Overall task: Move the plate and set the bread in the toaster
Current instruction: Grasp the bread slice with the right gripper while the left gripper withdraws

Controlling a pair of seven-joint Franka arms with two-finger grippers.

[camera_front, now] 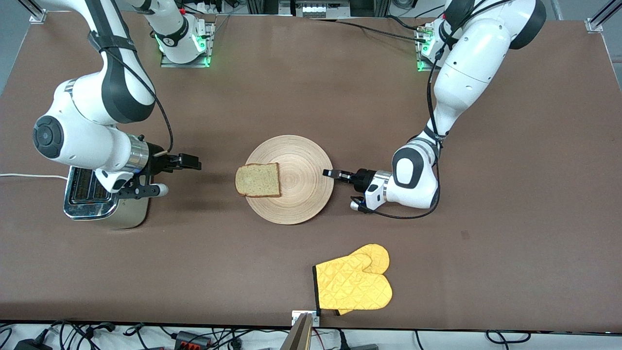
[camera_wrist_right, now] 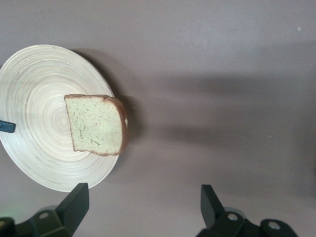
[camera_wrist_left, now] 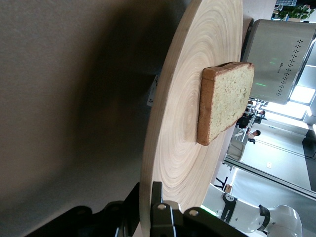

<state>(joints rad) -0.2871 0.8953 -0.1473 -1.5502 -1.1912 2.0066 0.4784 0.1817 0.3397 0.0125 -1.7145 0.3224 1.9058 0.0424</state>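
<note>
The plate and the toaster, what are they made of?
The plate looks like pale, matte wood: ring-shaped grain circles its face. The toaster seems to be metal: its top is shiny and mirror-like around the slots, and its sides are a duller beige-silver, though those could be painted or plastic. The yellow oven mitt looks like quilted cloth, with stitched diamonds.

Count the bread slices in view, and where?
1. The bread lies on the plate, overhanging its rim toward the toaster. Any slice inside the toaster slots would be hidden.
</note>
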